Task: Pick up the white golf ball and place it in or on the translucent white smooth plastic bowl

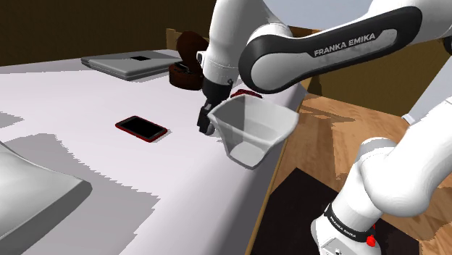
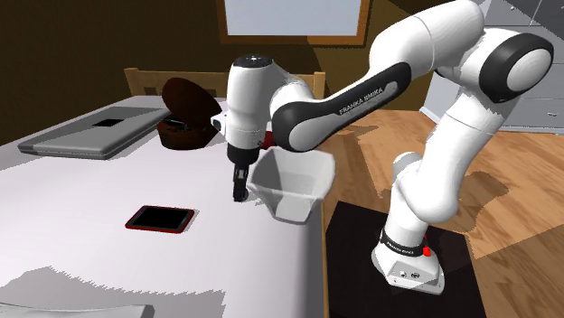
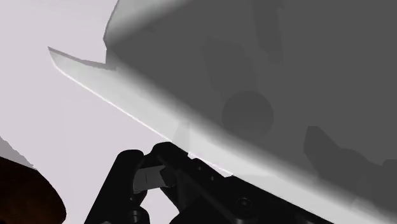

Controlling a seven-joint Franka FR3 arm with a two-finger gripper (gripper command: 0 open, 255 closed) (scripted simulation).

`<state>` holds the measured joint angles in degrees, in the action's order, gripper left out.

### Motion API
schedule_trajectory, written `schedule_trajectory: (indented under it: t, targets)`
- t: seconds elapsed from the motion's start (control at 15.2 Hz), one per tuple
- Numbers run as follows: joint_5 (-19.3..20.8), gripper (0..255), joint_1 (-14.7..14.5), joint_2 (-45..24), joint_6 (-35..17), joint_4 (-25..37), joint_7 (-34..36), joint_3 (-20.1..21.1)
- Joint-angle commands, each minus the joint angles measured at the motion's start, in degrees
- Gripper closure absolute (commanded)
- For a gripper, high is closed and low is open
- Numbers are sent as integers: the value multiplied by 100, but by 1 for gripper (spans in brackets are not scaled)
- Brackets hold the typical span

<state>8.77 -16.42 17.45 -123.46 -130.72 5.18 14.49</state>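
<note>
We see the gripper (image 1: 205, 123) low over the white table (image 1: 80, 156), just beside the translucent white bowl (image 1: 255, 127) that stands at the table's edge, and we cannot tell whether it is released or clenched. In the wrist view a dim round shape (image 3: 248, 114) shows through the bowl's wall, though we cannot say it is the golf ball. A red-edged phone (image 1: 141, 128) lies nearby, a closed grey laptop (image 1: 130, 64) farther off.

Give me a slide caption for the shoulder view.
Black tool low beside a white bowl at the table edge, red-edged phone nearby.
</note>
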Motion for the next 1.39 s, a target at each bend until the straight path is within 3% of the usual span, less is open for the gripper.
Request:
schedule_trajectory:
  t: [0.0, 0.59, 0.66, 1.32]
  targets:
    - [32, 0, 4, -75, -133, -124, 28, 15]
    - [62, 0, 19, -136, -255, -187, 47, 14]
    - [73, 255, 27, -162, -276, -182, 44, 9]
    - [47, 255, 14, -111, -178, -132, 26, 7]
